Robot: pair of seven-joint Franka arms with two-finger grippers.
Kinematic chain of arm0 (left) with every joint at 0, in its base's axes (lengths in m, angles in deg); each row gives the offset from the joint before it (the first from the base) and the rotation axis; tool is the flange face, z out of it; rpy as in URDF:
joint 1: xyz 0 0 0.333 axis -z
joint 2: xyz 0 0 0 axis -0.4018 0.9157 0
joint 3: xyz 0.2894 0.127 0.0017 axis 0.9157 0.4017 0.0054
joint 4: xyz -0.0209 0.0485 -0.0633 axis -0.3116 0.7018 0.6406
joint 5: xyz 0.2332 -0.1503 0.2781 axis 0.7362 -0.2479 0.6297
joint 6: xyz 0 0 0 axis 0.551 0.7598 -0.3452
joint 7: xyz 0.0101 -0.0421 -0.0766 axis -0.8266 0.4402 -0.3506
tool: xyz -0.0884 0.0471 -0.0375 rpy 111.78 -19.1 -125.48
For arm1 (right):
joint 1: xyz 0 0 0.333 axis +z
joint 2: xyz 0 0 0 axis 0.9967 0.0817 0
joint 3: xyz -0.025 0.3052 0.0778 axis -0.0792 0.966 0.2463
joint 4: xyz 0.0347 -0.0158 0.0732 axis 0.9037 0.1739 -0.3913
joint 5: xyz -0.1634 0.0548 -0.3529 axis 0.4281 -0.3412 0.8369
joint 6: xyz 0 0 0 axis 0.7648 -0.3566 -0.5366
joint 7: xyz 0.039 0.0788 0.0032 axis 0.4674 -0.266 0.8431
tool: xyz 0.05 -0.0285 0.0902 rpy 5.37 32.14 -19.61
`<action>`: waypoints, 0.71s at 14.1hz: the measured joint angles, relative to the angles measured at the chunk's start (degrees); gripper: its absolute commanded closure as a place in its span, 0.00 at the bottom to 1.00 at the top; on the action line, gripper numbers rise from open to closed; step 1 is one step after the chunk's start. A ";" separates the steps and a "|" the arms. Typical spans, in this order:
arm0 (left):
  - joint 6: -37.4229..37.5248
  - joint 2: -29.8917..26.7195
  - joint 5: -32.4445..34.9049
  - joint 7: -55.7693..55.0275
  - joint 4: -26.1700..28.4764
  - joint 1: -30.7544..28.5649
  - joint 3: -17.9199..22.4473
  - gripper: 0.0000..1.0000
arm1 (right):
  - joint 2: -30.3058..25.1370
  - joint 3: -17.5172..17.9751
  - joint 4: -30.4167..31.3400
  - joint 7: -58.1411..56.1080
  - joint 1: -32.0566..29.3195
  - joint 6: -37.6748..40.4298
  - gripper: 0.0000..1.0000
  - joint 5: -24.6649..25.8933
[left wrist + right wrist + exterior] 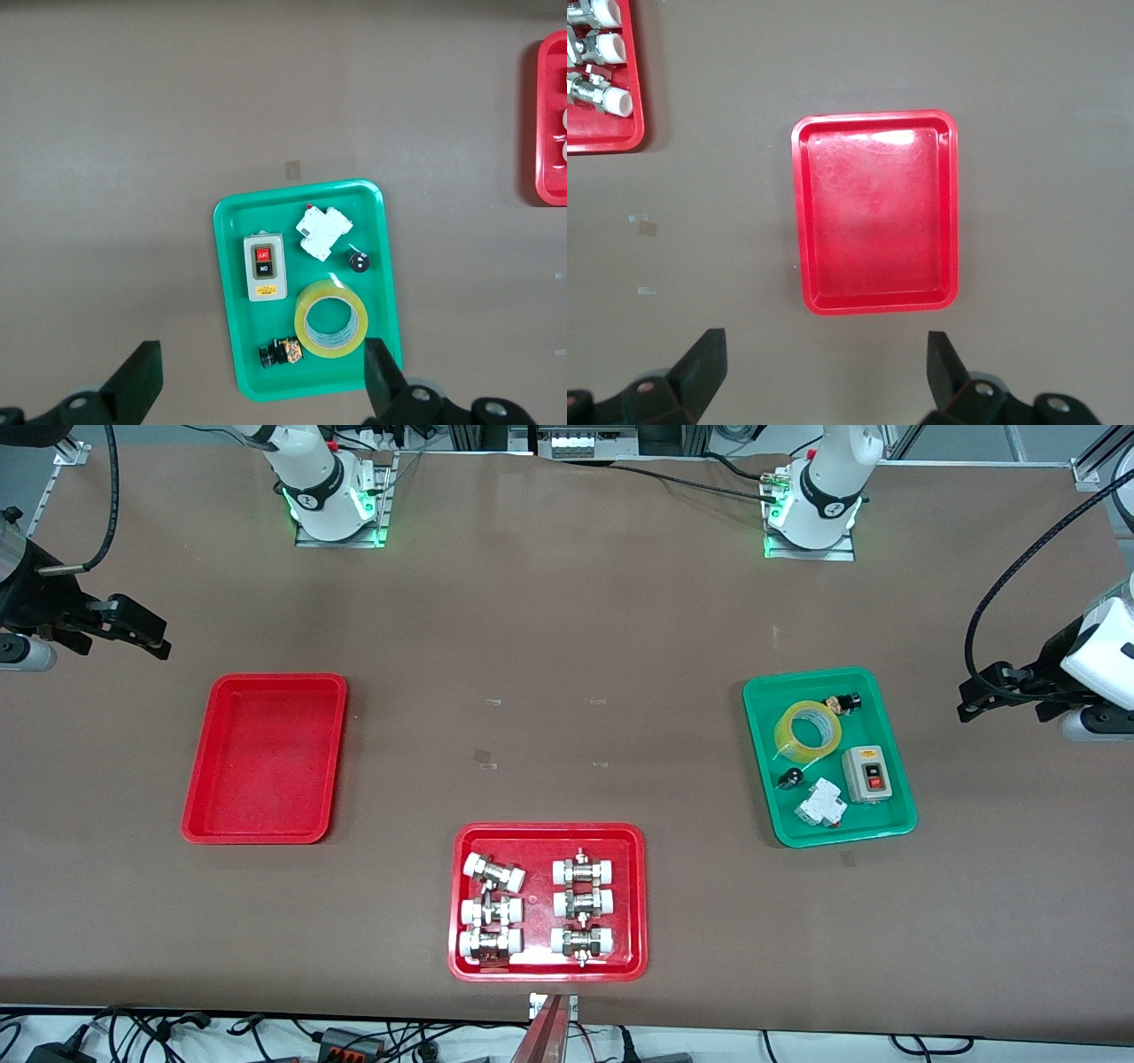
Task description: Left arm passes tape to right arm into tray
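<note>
The tape (807,731) lies in the green tray (893,824). Both grippers hang wide open and hold nothing: the left gripper (257,376) above it, the right gripper (824,367) above the red tray (199,815).

Tape (807,731) in tray (897,819) among parts.

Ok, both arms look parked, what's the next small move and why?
Probably bring the left gripper down over the tape and straddle its rim. The tape lies flat in the green tray, untouched. The left gripper hangs open above that tray, and the right gripper waits open over the table beside the empty red tray.
</note>
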 measured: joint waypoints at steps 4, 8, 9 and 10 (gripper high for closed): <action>0.30 0.00 0.00 0.01 0.00 -0.11 0.11 0.00 | 0.00 -0.24 0.00 -0.10 -0.13 0.00 0.00 0.00; 1.70 0.00 0.00 0.01 -0.11 -0.10 0.09 0.00 | 0.00 -0.30 0.00 -0.12 -0.13 0.03 0.00 0.00; 2.09 0.00 0.00 0.01 -0.14 -0.08 0.06 0.00 | 0.00 -0.30 0.00 -0.12 -0.12 0.03 0.00 0.00; 2.47 0.00 0.00 0.01 -0.15 -0.06 0.00 0.00 | 0.00 -0.30 0.00 -0.11 -0.11 0.03 0.00 0.00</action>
